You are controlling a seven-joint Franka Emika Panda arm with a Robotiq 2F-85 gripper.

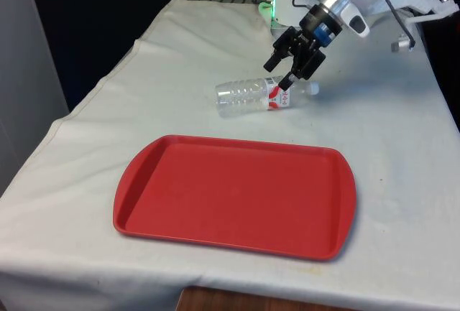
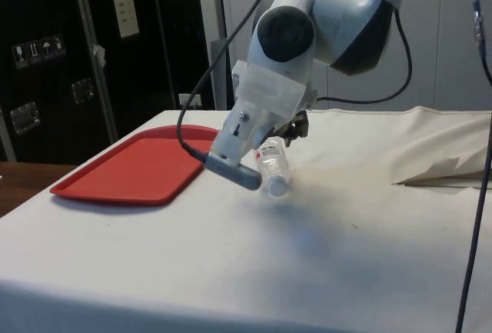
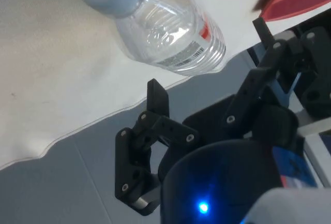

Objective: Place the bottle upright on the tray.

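A clear plastic bottle [image 1: 253,96] with a red-and-white label lies on its side on the white cloth, its pale cap [image 1: 313,87] towards the front view's right. It lies just beyond the far edge of the red tray [image 1: 237,192]. My gripper [image 1: 278,74] hangs tilted just above the bottle's label end and neck, open, with nothing between its fingers. In the wrist view the bottle [image 3: 168,30] sits close in front of the spread fingertips [image 3: 156,90], not clasped. From the side, the bottle [image 2: 273,165] lies under the arm's wrist, beside the tray [image 2: 138,168].
The tray takes up the near middle of the table, and white cloth surrounds it. The cloth rises in a fold [image 2: 442,171] behind the arm in the side view. Cables [image 2: 192,129] hang from the wrist near the tray's corner.
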